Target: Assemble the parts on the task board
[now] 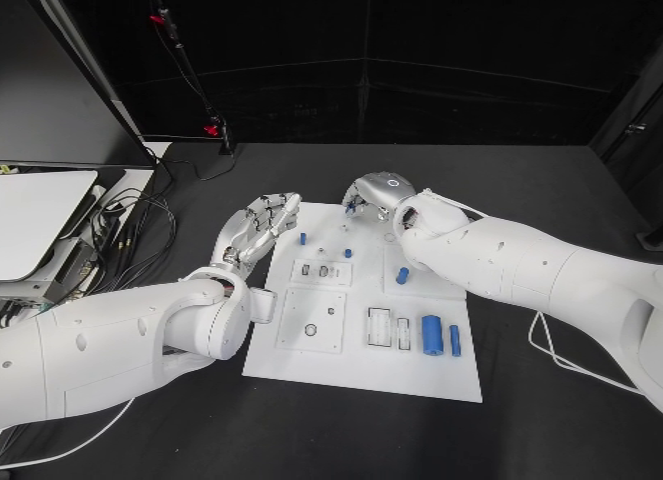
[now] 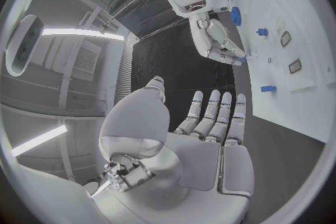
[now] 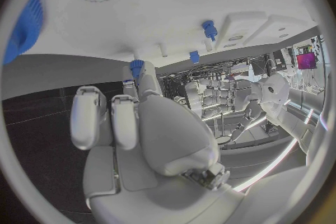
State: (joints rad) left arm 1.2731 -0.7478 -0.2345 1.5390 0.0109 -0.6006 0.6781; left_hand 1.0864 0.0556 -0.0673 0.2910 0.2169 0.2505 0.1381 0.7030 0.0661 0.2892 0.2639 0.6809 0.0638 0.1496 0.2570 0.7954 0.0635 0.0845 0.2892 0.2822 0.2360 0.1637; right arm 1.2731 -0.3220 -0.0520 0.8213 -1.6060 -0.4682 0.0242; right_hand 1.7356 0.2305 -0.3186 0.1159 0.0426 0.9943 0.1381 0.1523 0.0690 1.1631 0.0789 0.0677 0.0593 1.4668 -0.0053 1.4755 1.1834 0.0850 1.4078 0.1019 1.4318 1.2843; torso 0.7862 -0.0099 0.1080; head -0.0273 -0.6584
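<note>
The left hand point(image 1: 262, 228) is hovering at the task board's point(image 1: 363, 372) left edge, centre-left of the head view, its fingers point(image 2: 210, 115) straight, spread and holding nothing. The right hand point(image 1: 377, 195), at the board's upper edge, is touching a small blue part point(image 3: 136, 67) with a fingertip; whether it is gripping it is unclear. Blue parts point(image 1: 434, 334) are lying across the white board mid-counter. No writing is legible.

1. The task board point(image 1: 363, 372) is plain white, lying on a matte black table point(image 1: 562, 420).
2. The parts on the task board are blue: a cylinder point(image 1: 434, 334) and a slimmer bar point(image 1: 454, 340) at its near right, and a small peg point(image 1: 403, 274) toward its middle.
3. Both hands, left hand point(image 1: 259, 232) and right hand point(image 1: 372, 192), at the board's far edge, are silver on white arms.
4. A red clip point(image 1: 212, 129) hangs beyond the board.
</note>
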